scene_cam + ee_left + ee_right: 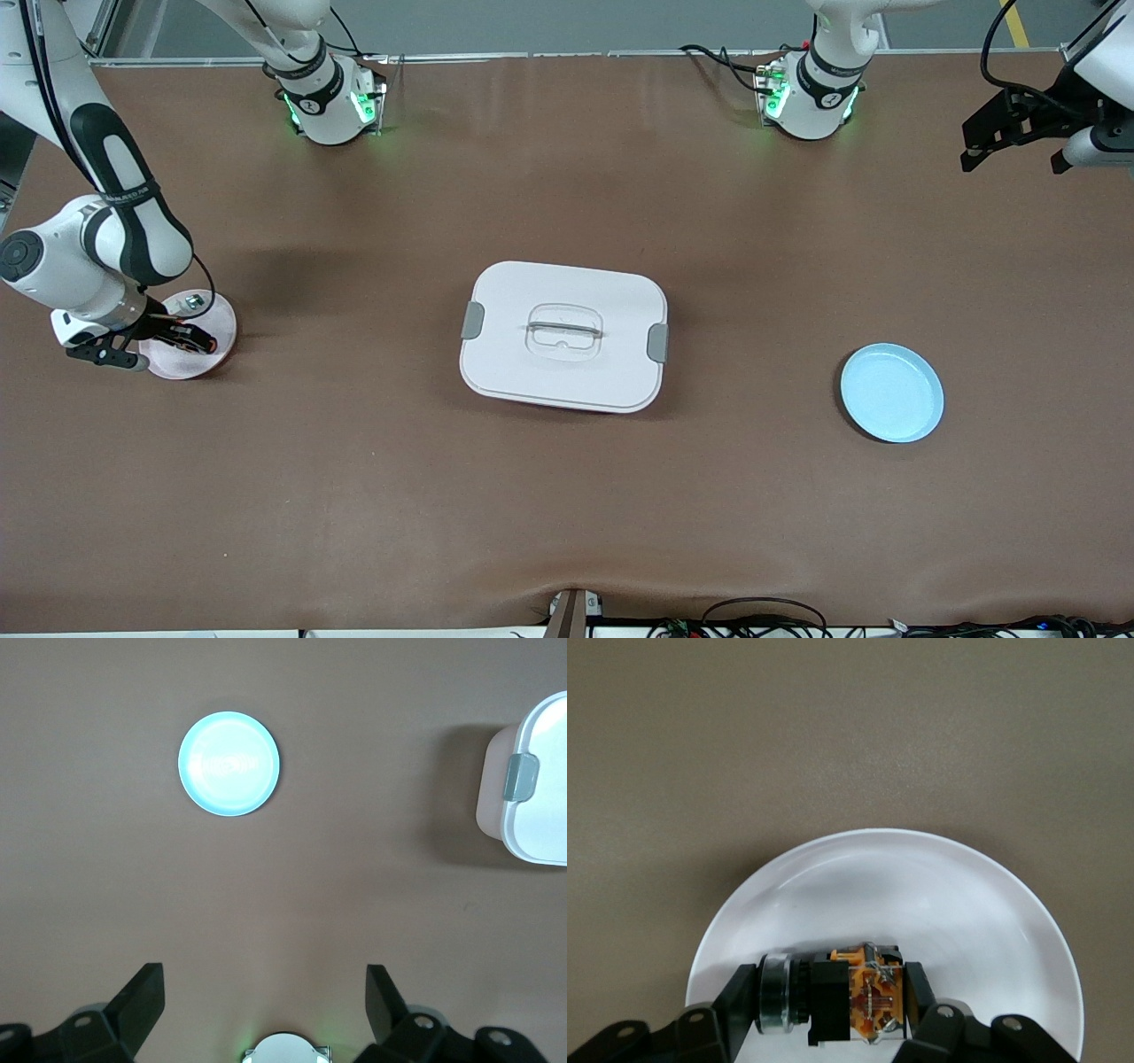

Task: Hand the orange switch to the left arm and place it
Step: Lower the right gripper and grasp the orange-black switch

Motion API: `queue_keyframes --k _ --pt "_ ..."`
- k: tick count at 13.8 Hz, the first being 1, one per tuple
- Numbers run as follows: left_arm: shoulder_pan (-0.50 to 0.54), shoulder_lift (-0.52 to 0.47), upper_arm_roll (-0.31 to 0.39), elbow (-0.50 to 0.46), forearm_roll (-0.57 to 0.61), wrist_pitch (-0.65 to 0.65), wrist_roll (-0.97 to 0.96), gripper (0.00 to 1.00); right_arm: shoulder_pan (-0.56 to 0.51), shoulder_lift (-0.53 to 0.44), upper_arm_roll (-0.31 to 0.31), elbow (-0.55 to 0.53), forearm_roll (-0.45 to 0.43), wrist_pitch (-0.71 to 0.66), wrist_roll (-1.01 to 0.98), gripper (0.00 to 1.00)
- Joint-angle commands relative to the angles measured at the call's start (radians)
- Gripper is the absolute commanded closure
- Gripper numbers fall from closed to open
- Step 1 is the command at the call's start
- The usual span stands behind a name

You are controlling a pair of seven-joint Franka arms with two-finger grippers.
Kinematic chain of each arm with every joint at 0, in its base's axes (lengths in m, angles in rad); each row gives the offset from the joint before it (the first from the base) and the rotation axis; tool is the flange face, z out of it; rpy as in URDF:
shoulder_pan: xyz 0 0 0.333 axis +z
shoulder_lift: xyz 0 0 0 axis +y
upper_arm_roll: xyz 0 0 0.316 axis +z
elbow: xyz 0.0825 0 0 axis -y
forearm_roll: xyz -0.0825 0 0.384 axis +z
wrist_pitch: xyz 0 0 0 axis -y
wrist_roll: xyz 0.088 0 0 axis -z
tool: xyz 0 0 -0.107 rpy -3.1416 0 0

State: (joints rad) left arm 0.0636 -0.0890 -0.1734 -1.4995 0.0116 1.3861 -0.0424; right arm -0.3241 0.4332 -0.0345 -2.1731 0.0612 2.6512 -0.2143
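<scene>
The orange switch [852,997], a black body with an orange end and a silver collar, lies on its side on a white plate [921,895] at the right arm's end of the table. My right gripper [831,997] is shut on it, one finger at each end. In the front view the right gripper [182,335] is down on that plate [221,330] and mostly hides the switch. The white box [563,335] with grey latches sits mid-table. My left gripper [1015,161] waits open, in the air over the table's edge at the left arm's end, holding nothing.
A light blue plate [891,392] lies toward the left arm's end, nearer to the front camera than the box. The left wrist view shows this blue plate [229,764] and one corner of the box [536,780].
</scene>
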Motion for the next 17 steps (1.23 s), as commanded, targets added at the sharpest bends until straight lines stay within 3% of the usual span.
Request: queue_keyframes --k 1,6,14,17 --pt "-0.002 0.000 0.000 0.007 -0.010 -0.012 -0.002 0.00 0.002 0.019 0.007 0.021 0.023 -0.011 0.013 1.00" --pt "-0.004 0.000 0.000 0.007 -0.010 -0.010 -0.004 0.00 0.019 -0.025 0.008 0.107 0.022 -0.320 0.064 1.00" --pt "-0.021 0.002 -0.001 0.007 -0.013 -0.007 -0.007 0.00 0.019 -0.051 0.010 0.156 0.022 -0.358 0.056 1.00" --pt "-0.041 0.011 -0.009 0.010 -0.016 0.001 -0.005 0.00 0.033 -0.129 0.013 0.182 0.023 -0.492 0.085 1.00"
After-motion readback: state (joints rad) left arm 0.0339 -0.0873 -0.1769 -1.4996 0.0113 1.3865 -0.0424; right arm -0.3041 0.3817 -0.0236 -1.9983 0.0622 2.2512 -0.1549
